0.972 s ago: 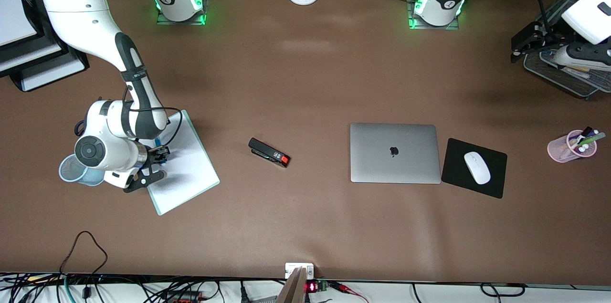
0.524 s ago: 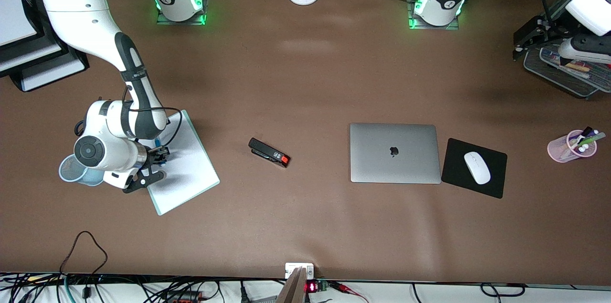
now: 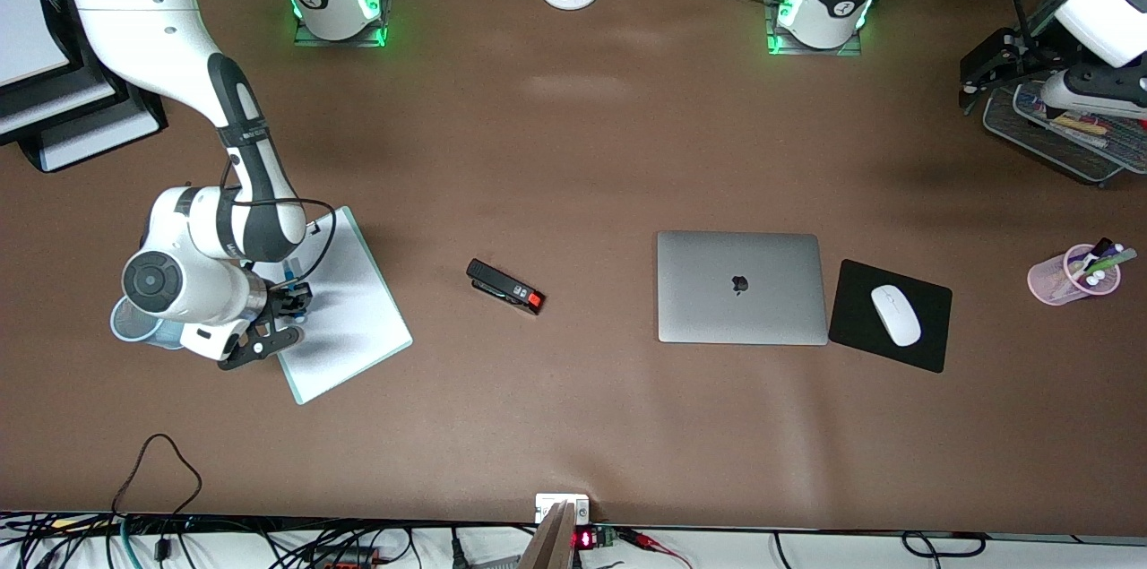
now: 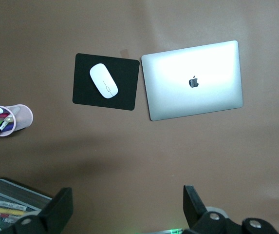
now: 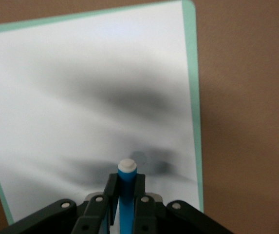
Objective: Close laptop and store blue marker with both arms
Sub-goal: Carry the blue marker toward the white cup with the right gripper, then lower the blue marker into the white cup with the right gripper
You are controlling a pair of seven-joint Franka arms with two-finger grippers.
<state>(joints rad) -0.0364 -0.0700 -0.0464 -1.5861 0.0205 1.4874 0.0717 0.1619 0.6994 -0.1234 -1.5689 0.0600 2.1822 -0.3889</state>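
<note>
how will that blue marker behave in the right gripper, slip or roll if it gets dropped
Probably stiff and light: the slim blue marker stands straight between the right gripper's shut fingers. Its smooth round barrel may slip or swivel. Dropped on the flat whiteboard below, it would likely roll.

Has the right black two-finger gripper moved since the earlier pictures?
Yes. The right gripper, shut on the blue marker, rose a little over the whiteboard.
</note>
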